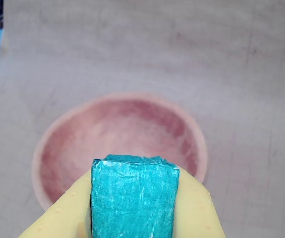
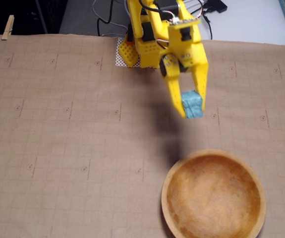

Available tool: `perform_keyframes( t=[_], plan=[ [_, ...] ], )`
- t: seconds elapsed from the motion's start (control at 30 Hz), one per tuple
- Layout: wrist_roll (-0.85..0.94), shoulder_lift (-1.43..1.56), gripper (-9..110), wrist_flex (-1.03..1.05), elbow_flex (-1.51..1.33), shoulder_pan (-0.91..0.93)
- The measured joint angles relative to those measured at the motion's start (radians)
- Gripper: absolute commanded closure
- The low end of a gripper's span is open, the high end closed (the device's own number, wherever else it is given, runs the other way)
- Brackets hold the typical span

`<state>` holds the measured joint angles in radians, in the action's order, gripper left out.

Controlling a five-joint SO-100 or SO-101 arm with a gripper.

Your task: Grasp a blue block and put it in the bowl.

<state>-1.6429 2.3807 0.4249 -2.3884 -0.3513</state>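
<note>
Fixed view, yellow jaws (image 2: 193,112) clamped narrow on blue block (image 2: 192,105) — held in air, apart from bowl (image 2: 168,174).

Brown gridded paper (image 2: 73,124), wooden clothespins (image 2: 7,27), black cables (image 2: 102,15)

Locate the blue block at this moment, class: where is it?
In the fixed view the blue block is clamped in the yellow gripper, lifted off the paper-covered table, right of centre and just short of the wooden bowl.
</note>
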Motion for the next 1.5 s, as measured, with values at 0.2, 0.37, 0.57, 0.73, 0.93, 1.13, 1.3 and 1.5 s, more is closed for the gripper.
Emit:
perform_keyframes(
  t=[0.2, 0.37, 0.57, 0.73, 0.93, 1.13, 1.3, 1.5],
  plan=[
    [0.021, -0.253, 104, -0.008, 0.16, -0.002],
    [0.023, -0.433, 104, -0.115, 0.247, -0.002],
    [0.034, -0.607, 104, -0.258, 0.316, -0.025],
    [0.034, -0.756, 104, -0.307, 0.405, -0.02],
    [0.034, -0.913, 104, -0.31, 0.528, -0.049],
    [0.034, -1.066, 104, -0.31, 0.657, -0.055],
    [0.034, -1.154, 104, -0.31, 0.718, -0.055],
    [0.034, -1.253, 104, -0.31, 0.795, -0.055]
  ],
)
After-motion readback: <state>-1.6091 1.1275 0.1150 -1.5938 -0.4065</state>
